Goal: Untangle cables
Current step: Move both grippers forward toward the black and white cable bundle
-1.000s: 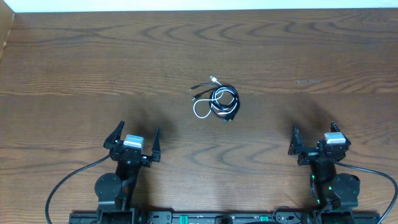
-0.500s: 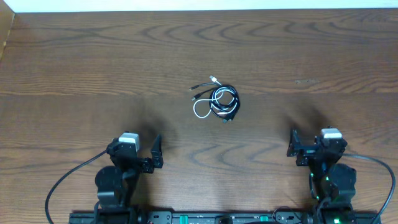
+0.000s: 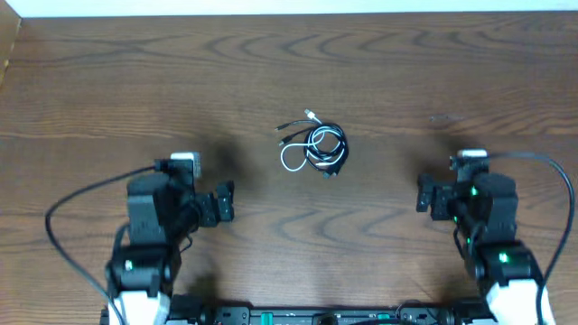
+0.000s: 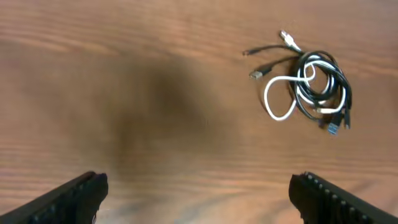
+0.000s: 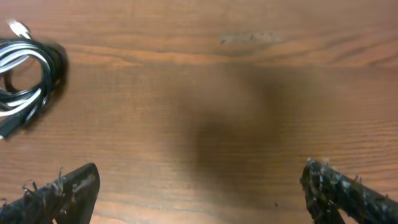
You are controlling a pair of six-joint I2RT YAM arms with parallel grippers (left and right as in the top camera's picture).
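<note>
Wood-grain table (image 3: 135, 72), seen from above and from both wrists, with the cables (image 3: 314, 147) lying as one small knotted bundle near its middle, between the two arms and farther from the base than either. The left gripper (image 4: 199, 186) was spread wide with nothing between its fingers, and the bundle lay ahead and to its right, well apart. The right gripper (image 5: 199, 177) was likewise spread wide and empty, and only the bundle's right edge showed at the left border of its wrist view.

Hazards, as I judged them from the controls: these cords are far thinner than the fingers, so a closing pinch could slide off one strand or gather several at once. If I took the whole coil, a pull would drag it across the wood instead of opening it. Pulling a free end while a loop was caught would tighten the knot. A plug could snag inside a loop and jerk the rest along. Descending too low would press the fingertips into the table.

Counts: one bundle; one white cord, forming an open loop on the bundle's left side; black cords at least two by my reading, though the coil hid the exact number; several loose plug ends fanned out at its upper left; two grippers; one table.
</note>
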